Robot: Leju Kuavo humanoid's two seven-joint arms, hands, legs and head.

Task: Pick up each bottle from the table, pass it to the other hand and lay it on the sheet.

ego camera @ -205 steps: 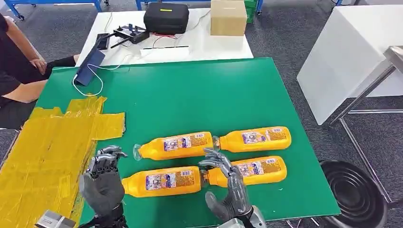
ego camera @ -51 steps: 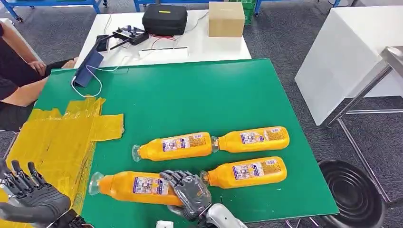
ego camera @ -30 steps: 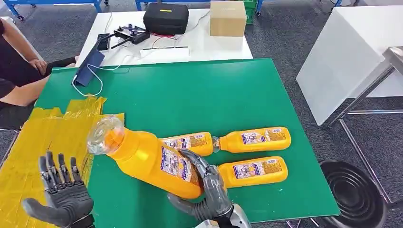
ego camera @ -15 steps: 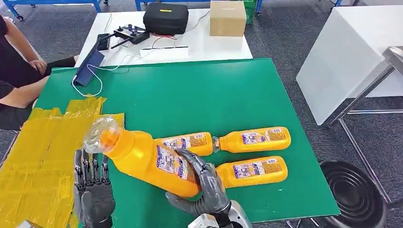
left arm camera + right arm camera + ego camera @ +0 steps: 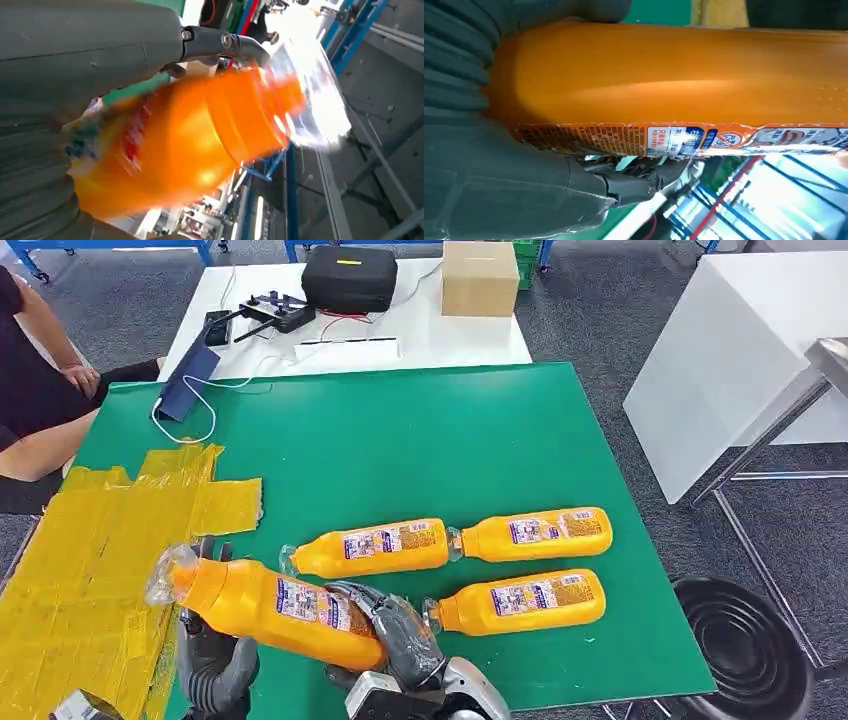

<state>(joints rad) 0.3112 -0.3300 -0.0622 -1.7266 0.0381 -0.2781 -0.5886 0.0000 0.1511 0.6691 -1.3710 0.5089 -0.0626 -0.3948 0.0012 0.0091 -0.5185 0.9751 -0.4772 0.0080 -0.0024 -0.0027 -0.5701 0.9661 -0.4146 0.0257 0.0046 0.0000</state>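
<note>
So right now the right hand is wrapped around the base end of one orange bottle, holding it up off the green table with the clear cap end pointing toward 9 o'clock, out over the edge of the yellow sheet. The left hand is underneath the neck half, fingers reaching up around it. From the left wrist view one finger curls over the bottle, but it's blurry, so I honestly can't tell if that hand has a real grip or is just cupping it. Looks like the left hand is just a support to me. The other three bottles lie on the table at about 3 o'clock from the held one, near it but not touching. Main risk I see: if the right hand lets go, the bottle drops, since it's smooth, round and heavy with liquid. It could also tip base-down, because the left hand sits toward the neck. A dropped bottle might roll into the others or off the table edge at 6 o'clock.
</note>
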